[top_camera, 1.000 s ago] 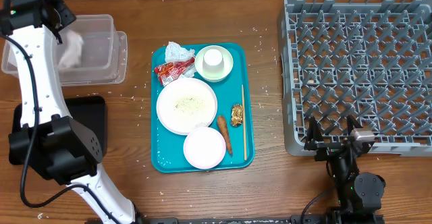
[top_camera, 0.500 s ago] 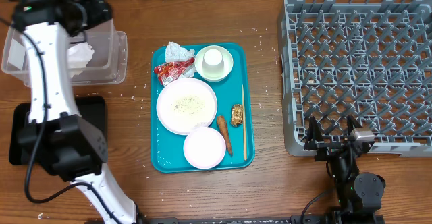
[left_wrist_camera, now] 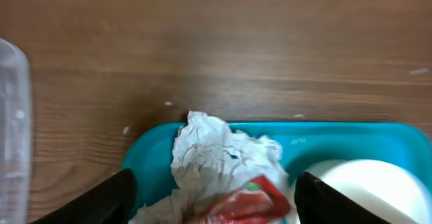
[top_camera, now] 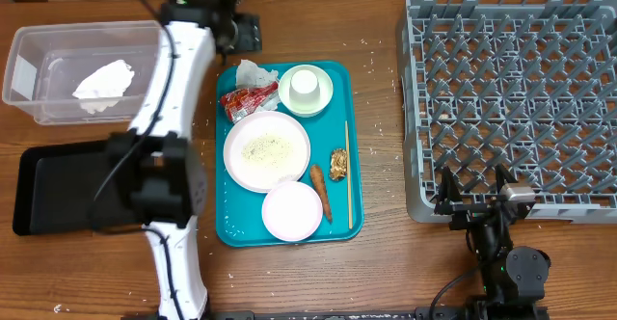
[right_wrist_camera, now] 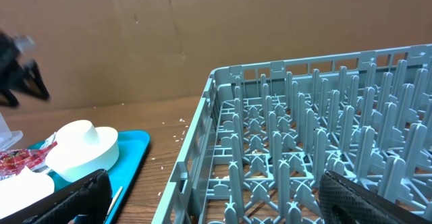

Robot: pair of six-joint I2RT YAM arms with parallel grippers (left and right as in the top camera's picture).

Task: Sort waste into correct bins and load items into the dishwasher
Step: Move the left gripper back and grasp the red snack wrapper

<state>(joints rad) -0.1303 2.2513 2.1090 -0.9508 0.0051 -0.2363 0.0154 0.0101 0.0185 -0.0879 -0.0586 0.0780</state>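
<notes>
So the left gripper (top_camera: 241, 33) is held over the far left corner of the teal tray (top_camera: 337, 118), fingers spread wide, nothing clamped. Right under it in the left wrist view, the crumpled white paper (left_wrist_camera: 216, 150) is seen, with the red wrapper (left_wrist_camera: 253, 200) tucked against its near side. A white cup (top_camera: 305, 83) is set in a pale green bowl (top_camera: 326, 96) just right of those. Nearer on the tray, a crumb-dusted plate (top_camera: 267, 149), a smaller white dish (top_camera: 291, 210), a carrot piece (top_camera: 319, 187) and a chopstick (top_camera: 347, 171) are laid out. A white tissue (top_camera: 104, 81) is left in the clear bin (top_camera: 39, 55) at far left, with the black bin (top_camera: 58, 185) nearer. The right gripper (top_camera: 472, 195) is parked at the near edge of the dish rack (top_camera: 511, 98), fingers apart, empty.
</notes>
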